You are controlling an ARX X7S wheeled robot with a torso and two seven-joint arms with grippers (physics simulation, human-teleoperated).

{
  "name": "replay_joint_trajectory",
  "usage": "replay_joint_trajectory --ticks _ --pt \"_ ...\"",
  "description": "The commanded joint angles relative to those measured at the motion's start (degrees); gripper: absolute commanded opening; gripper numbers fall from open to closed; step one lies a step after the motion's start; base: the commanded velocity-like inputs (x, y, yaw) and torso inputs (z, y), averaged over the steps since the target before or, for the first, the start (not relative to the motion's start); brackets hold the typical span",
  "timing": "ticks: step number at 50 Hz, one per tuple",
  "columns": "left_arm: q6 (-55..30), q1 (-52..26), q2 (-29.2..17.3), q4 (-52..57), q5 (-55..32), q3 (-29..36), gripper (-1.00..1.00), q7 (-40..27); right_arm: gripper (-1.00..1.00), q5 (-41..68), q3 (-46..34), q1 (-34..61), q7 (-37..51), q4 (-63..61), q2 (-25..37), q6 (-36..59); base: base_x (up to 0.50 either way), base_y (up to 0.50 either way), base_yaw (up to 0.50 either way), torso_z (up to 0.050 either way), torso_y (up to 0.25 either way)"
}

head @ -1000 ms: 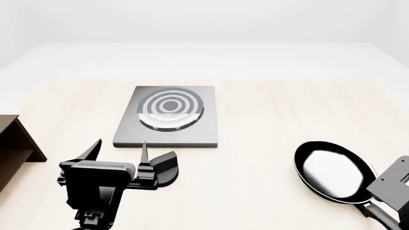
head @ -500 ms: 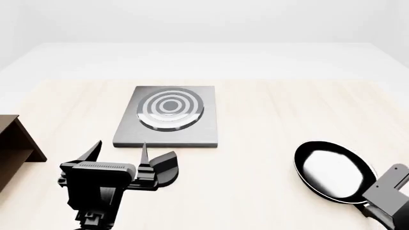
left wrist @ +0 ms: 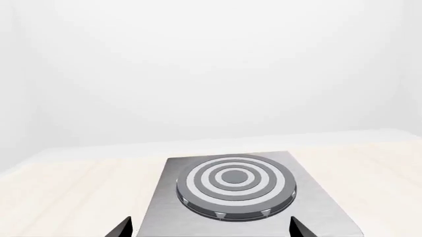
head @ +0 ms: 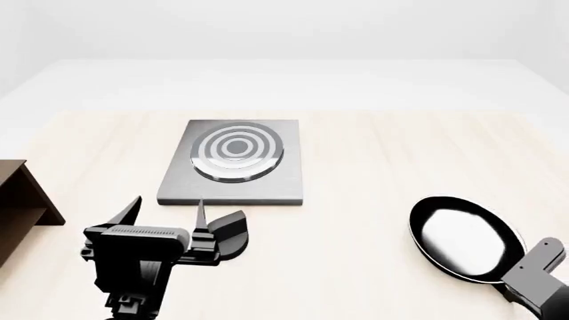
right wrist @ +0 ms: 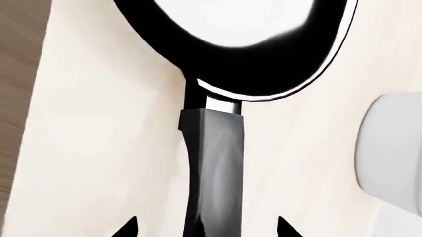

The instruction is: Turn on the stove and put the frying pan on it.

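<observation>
The stove is a flat grey slab with a ringed burner, lying at the table's middle. My left gripper is open and empty just in front of the stove's front edge; the left wrist view shows its tips apart before the stove. A black rounded piece sits by its right finger; I cannot tell whether it is the knob. The frying pan lies at the right front. My right gripper is open, its tips on either side of the pan's handle, not closed on it.
A brown wooden shelf stands at the left edge of the table. A white rounded object lies close beside the pan's handle in the right wrist view. My right wrist covers the handle in the head view.
My right wrist has moved down and slightly left in the head view, over the pan's handle. The left arm, stove and pan have not moved.
</observation>
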Motion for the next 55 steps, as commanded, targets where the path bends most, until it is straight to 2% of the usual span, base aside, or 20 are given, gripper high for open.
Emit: replay_joint_trajectory --ticks 1,10,11,30,55 --pt "0.2 -0.1 -0.14 -0.39 -0.07 0.12 1.0 -0.24 1.0 -0.22 -0.49 -1.94 0.42 2.54 -1.29 -1.98 0.0 0.0 0.0 0.0 0.0" --pt "0.45 -0.02 -0.26 -0.56 -0.13 0.28 1.0 -0.38 1.0 0.13 -0.53 -3.06 0.75 3.82 -1.3 -3.27 0.0 0.0 0.0 0.0 0.0" --pt "0.47 -0.02 -0.29 -0.53 -0.13 0.27 1.0 -0.42 -1.0 -0.15 -0.59 -3.21 0.93 3.66 -1.22 -3.6 0.0 0.0 0.0 0.0 0.0" --pt "0.46 0.09 -0.65 0.03 -0.32 0.52 1.0 -0.85 -1.0 -2.97 2.99 6.63 -1.51 -6.83 4.18 5.51 0.0 0.0 0.0 0.0 0.0" --pt "0.24 0.09 -1.25 0.86 -0.95 0.45 1.0 -1.39 -1.0 -7.15 9.61 19.66 -8.15 -15.11 5.1 15.8 0.0 0.0 0.0 0.0 0.0"
